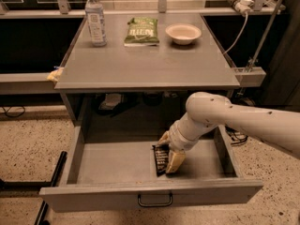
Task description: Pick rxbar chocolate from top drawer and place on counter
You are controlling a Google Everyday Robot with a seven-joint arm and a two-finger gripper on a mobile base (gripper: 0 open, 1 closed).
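The drawer (112, 162) under the desk (145, 65) stands pulled out toward 6 o'clock, with its dark pull handle (154, 200) in the middle of the front panel. The snack bar (160, 159) lies flat on the drawer floor, right of the middle and closer to the front panel than to the back. Its long axis runs nearly from 12 to 6 o'clock, front to back of the drawer, and the dark wrapper shows pale print.

The pale arm (234, 121) comes in from 3 o'clock and bends down into the drawer. The gripper (169, 154) is low on the drawer floor, right at the bar and touching its 3 o'clock edge. It is still apart and closing, not yet clamped on the bar.

On the desk top, toward 12 o'clock, a water bottle (95, 18) stands upright at the left, a green snack bag (141, 31) lies flat in the middle, and a pale bowl (183, 33) sits just to the right of the bag.
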